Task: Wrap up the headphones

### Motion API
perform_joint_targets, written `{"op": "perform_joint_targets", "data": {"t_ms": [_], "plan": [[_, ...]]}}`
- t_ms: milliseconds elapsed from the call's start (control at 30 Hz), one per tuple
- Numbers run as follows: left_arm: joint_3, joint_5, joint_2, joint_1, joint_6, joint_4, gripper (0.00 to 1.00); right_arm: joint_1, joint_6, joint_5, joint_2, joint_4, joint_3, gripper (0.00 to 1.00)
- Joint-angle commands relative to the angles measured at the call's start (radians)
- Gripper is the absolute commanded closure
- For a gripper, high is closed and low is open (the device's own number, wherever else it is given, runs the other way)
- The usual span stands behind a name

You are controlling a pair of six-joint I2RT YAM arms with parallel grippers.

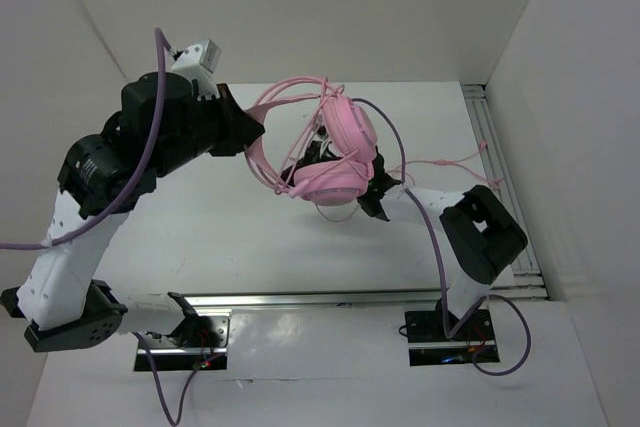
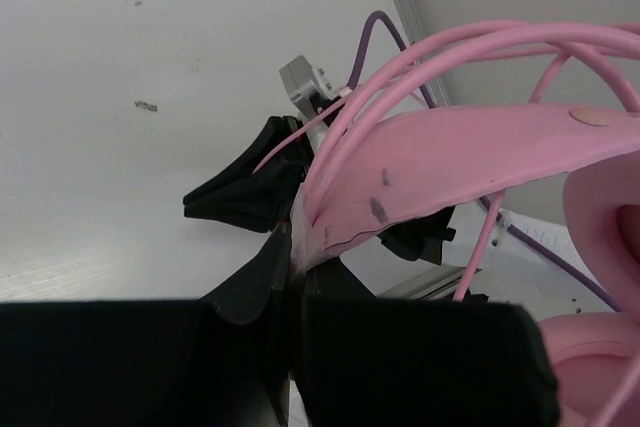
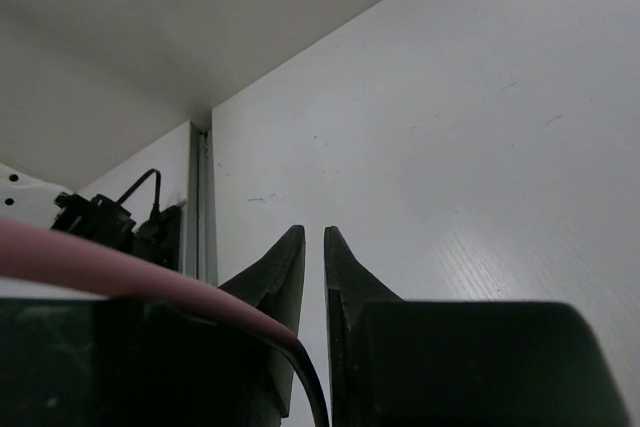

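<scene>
Grip on the left first: the left gripper (image 2: 295, 247) is clamped on the flat pink headband (image 2: 470, 147), jaws shut tight on it. The left arm (image 1: 90, 207) rises from the near left corner, elbow bent, wrist turned in toward the middle.

The headphones (image 1: 340, 162) hang in the air over the middle of the tabletop (image 1: 230, 237), nearer the far edge. They look light. The band looks stiff but springy, and its thin wire rails look bendable. The cups (image 1: 345, 132) are soft padding, poor to pinch. The band is the sound hold.

The cord (image 1: 455, 160) is thin and limp, looped around the band and trailing toward the right edge. It looks likely to snag or slip, so I'd pinch it close to the bundle.

On the right, the right gripper (image 3: 313, 247) sits low by the cups, jaws a narrow slit apart with nothing between them. A pink strand lies across its body. The right arm (image 1: 485, 232) is folded, elbow out by the right edge, forearm pointing back to centre.
</scene>
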Motion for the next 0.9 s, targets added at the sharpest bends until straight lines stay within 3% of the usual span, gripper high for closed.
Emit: {"op": "perform_joint_targets", "data": {"t_ms": [0,333,533,667,800,867], "plan": [[-0.050,0.004,-0.067,-0.004,-0.147,0.182,1.00,0.001,0.064,-0.009,-0.028,0.167,-0.020,0.79],[0.094,-0.323,-0.033,-0.004,-0.292,0.118,1.00,0.098,0.137,-0.032,0.127,0.399,-0.149,0.81],[0.195,-0.337,0.079,0.115,-0.272,0.089,1.00,0.165,0.168,0.001,0.207,0.518,-0.216,0.86],[0.195,-0.349,0.129,0.204,-0.235,0.089,1.00,0.191,0.156,0.033,0.194,0.548,-0.293,0.99],[0.183,-0.460,0.206,0.275,-0.223,0.074,1.00,0.330,0.041,0.145,0.040,0.337,-0.333,1.00],[0.163,-0.512,0.261,0.304,-0.223,0.057,1.00,0.416,-0.025,0.301,-0.110,0.147,-0.344,1.00]]}}
